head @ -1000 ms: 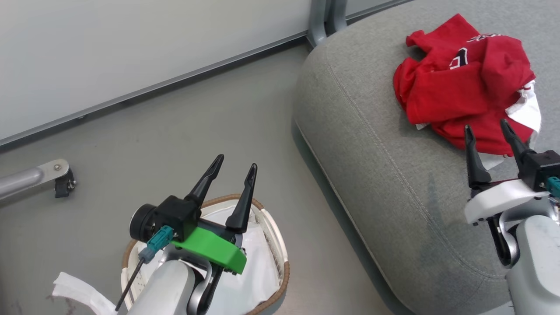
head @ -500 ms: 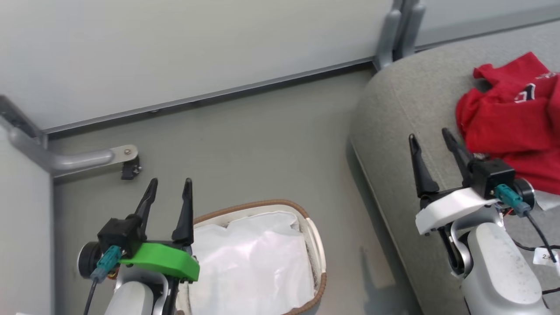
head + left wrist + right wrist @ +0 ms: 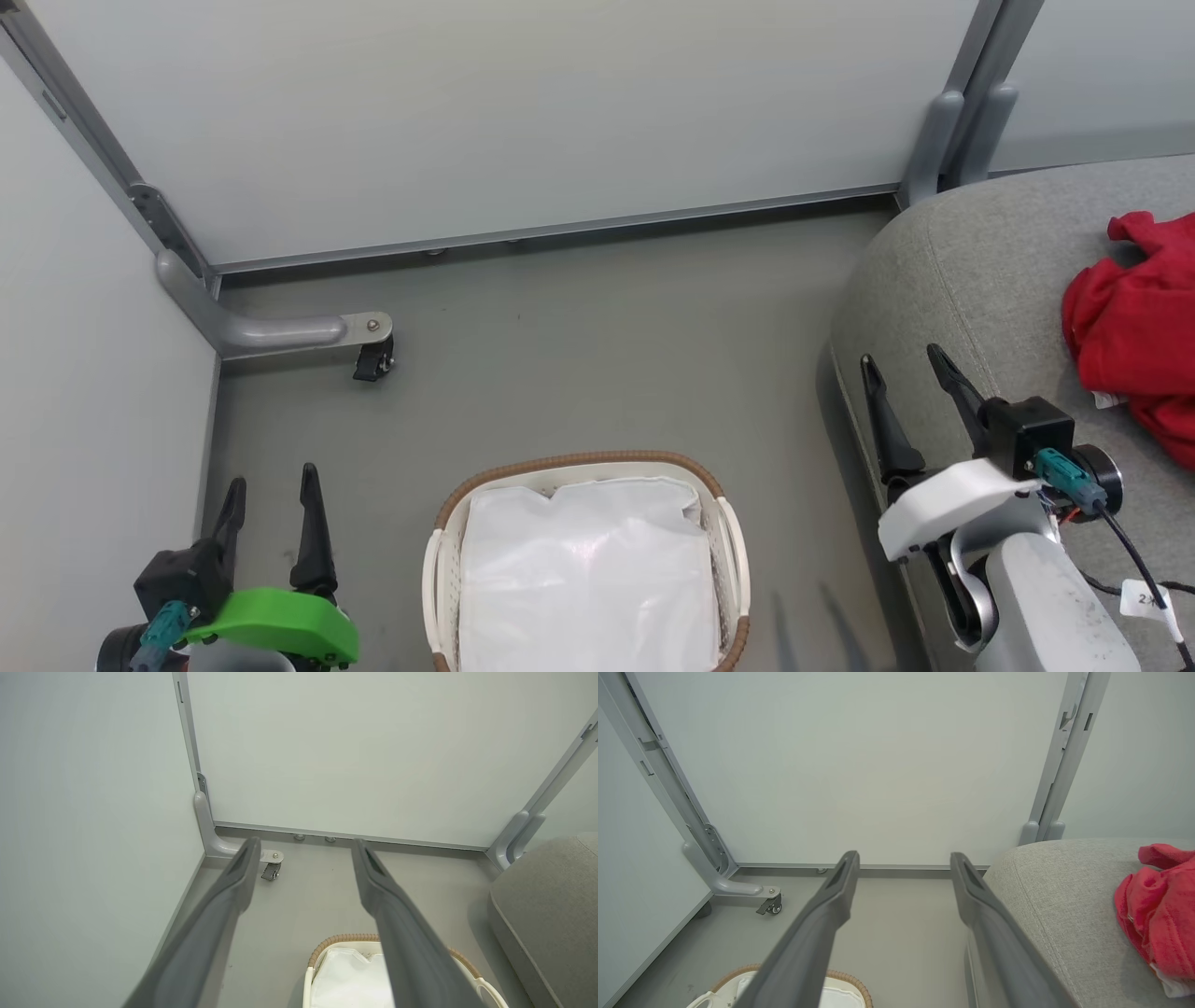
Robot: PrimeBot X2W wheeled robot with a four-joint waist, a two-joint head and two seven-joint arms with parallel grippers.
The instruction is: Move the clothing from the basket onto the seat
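Clothing [image 3: 1134, 322] is on the seat [image 3: 971, 280], a crumpled red heap at the right edge of the head view and partly cut off there. The heap has no clear long axis. One lobe sticks up toward the wall [image 3: 560, 112], and a bit of white trim shows at its lower left. In the right wrist view it sits right of the fingers, well apart from them.

Basket [image 3: 579, 459] stands upright on the floor [image 3: 579, 355], left of the seat and not touching it. Its long axis looks near-to-far in the head view, the brown-rimmed far end toward the wall and the near end cut by the bottom edge. Inside there is just the white liner [image 3: 588, 579], with no red visible.

Left gripper [image 3: 273, 476] is at lower left over the floor, left of the basket near the side panel [image 3: 84, 392]. Its jaws are spread with nothing between them, and the fingers point toward the wall.

Right gripper [image 3: 901, 357] is over the seat's left edge, between basket and clothing and clear of both. Its jaws are spread and hold nothing, fingers pointing toward the wall and tilted slightly left.

A grey bracket with a caster [image 3: 373, 359] sits on the floor at the far left corner.
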